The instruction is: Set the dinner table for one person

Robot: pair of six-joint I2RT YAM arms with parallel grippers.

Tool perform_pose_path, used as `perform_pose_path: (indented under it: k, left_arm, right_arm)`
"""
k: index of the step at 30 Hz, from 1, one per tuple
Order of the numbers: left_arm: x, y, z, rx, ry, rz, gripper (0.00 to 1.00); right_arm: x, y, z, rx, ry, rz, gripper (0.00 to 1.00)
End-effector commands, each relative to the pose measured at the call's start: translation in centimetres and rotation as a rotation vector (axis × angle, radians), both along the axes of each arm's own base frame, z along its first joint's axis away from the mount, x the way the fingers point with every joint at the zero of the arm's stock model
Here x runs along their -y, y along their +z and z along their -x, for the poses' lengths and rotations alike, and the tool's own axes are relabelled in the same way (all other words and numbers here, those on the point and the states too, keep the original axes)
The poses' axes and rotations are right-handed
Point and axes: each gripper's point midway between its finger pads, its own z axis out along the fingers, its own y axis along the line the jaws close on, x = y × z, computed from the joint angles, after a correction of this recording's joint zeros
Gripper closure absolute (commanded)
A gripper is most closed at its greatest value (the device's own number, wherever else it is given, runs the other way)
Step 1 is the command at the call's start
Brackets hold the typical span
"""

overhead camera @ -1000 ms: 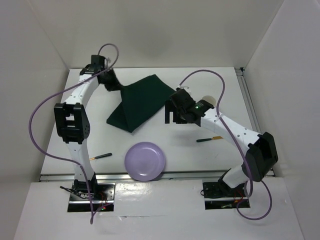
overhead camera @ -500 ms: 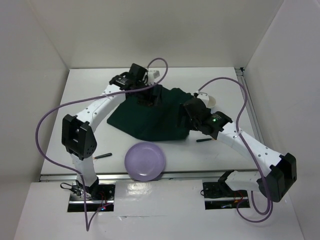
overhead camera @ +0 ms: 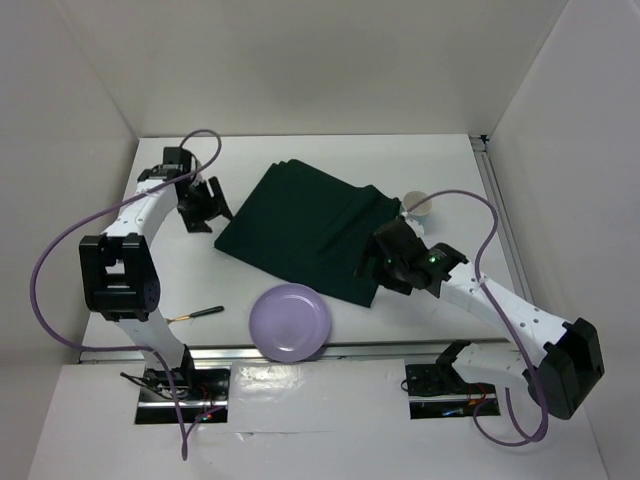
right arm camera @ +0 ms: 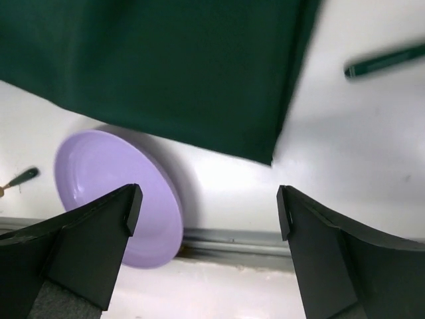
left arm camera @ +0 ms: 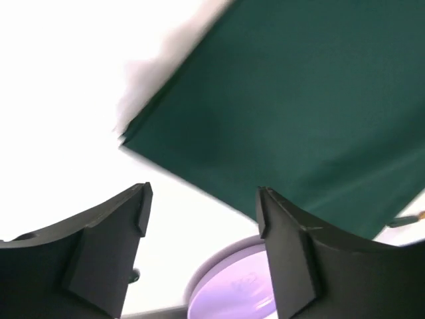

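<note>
The left fingers (left arm camera: 99,256) and right fingers (right arm camera: 80,246) gape wide, empty. Best to flatten the creased green cloth mat (overhead camera: 300,225) on the counter (overhead camera: 400,160) before centring the lilac plate (overhead camera: 290,322).

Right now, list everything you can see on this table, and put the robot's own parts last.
large white rectangular tabletop: one, white, under everything, with silver rails on its near and right edges
dark green rectangular cloth mat: one, dark green, middle of the table, wrinkled
round lavender plate: one, lavender, at the near edge by the mat
small light blue cup: one, light blue, right of the mat, far side
thin green-handled utensils: two, dark green, one left of the plate, one right of the mat; type unclear
left arm: one, white and black, left of the mat, jaws open, empty
right arm: one, white and black, at the mat's right edge, jaws open, empty
</note>
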Motion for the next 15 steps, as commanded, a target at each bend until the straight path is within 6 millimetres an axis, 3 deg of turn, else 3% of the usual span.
perform_pose_path:
  k: [1, 5, 8, 11, 15]
  left_arm:
    - [0.0, -2.5, 0.6, -0.059, 0.068, 0.082, 0.17]
    - [-0.2, -5.5, 0.7, -0.127, 0.084, 0.096, 0.04]
    - [-0.5, -6.2, 0.5, -0.137, 0.101, 0.080, 0.01]
    - [-0.7, -7.3, 0.2, -0.140, 0.125, 0.078, 0.01]
    - [-0.6, -8.8, 0.3, -0.173, 0.145, 0.086, 0.11]
  right_arm:
    - [0.4, -3.1, 3.1, -0.179, -0.166, -0.091, 0.06]
    - [0.2, -5.0, 3.6, -0.150, -0.195, -0.188, 0.10]
    - [0.6, -5.6, 3.2, -0.152, -0.286, -0.203, 0.10]
    - [0.7, -7.0, 3.0, -0.168, -0.355, -0.220, 0.10]
    - [-0.8, -8.9, 1.9, -0.157, -0.353, -0.286, 0.08]
